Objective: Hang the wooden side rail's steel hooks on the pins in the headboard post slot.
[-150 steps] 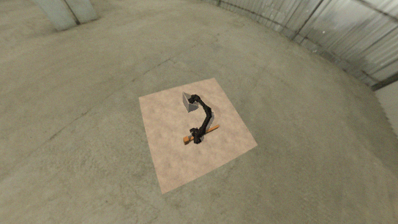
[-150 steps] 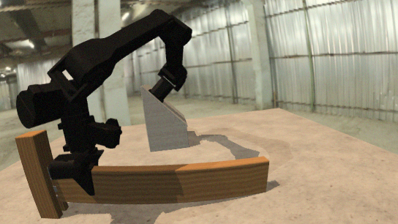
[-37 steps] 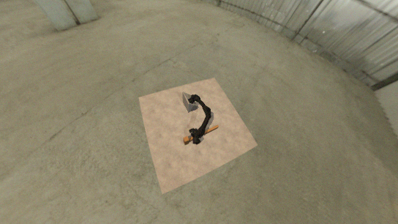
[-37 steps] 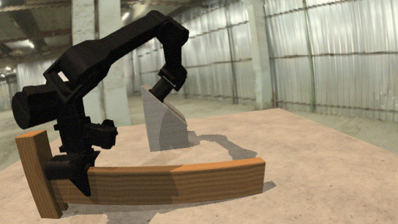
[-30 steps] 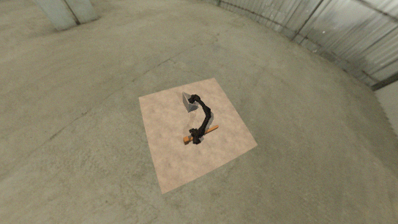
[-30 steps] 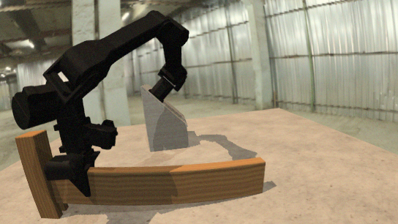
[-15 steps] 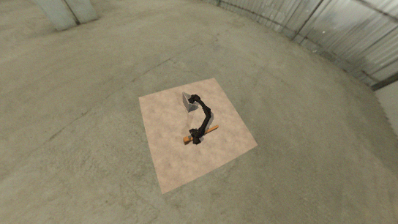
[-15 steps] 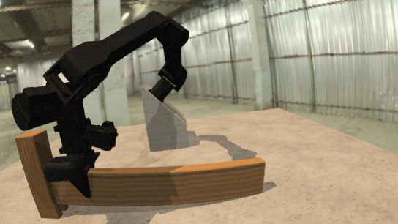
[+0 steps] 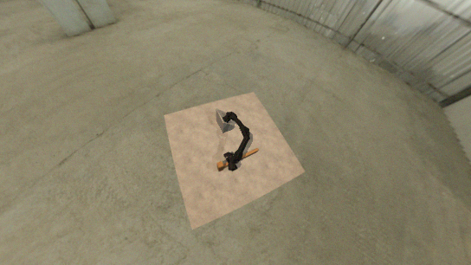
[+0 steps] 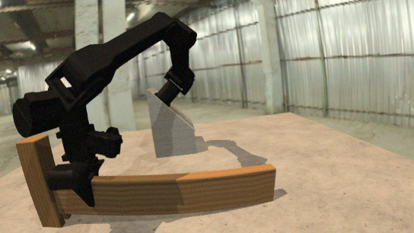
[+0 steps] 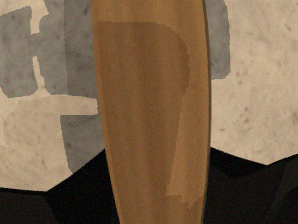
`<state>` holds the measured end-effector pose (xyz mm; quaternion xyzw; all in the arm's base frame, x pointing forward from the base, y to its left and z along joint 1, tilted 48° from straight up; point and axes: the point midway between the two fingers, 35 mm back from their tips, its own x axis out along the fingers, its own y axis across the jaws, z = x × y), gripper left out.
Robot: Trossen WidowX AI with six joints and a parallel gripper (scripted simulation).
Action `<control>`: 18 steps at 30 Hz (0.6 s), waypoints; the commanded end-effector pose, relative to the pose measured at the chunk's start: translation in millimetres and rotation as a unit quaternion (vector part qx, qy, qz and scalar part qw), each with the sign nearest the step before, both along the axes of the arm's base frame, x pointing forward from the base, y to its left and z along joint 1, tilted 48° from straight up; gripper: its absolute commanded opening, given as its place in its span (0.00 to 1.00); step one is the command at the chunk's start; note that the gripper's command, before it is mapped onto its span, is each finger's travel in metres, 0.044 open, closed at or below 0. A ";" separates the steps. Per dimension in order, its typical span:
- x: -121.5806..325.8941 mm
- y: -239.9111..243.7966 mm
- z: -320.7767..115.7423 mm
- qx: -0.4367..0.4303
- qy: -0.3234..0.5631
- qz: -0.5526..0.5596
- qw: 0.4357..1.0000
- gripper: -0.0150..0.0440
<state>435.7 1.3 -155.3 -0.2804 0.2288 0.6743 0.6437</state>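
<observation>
The wooden side rail [image 9: 252, 152] [image 10: 224, 190] [image 11: 150, 75] lies lengthwise, its far end low at the table at the right in the exterior view. Whether its underside touches the table everywhere is unclear. The wooden headboard post [image 9: 221, 166] [image 10: 36, 179] stands at the rail's other end, leaning slightly in the exterior view. Rail and post appear to meet or nearly meet. My gripper [image 9: 232, 163] [image 10: 83, 188] [image 11: 148, 147] is shut on the rail near the post, with one finger on each side. The steel hooks, the slot and its pins are hidden, so their seating cannot be told.
The table top [image 9: 203, 203] [image 10: 342, 183] carries the arm's grey wedge-shaped base [image 9: 222, 123] [image 10: 171, 133] behind the rail. The black arm [image 9: 246, 132] [image 10: 125, 47] arches from the base over to the post end. The gripper body is close beside the post.
</observation>
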 end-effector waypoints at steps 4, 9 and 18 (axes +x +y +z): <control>0.3 -3.8 -1.3 -0.004 0.001 -0.006 1.000 0.25; 0.3 -3.2 -1.9 -0.004 0.001 -0.006 1.000 0.25; 0.3 -2.1 -2.9 -0.004 0.001 -0.006 1.000 0.25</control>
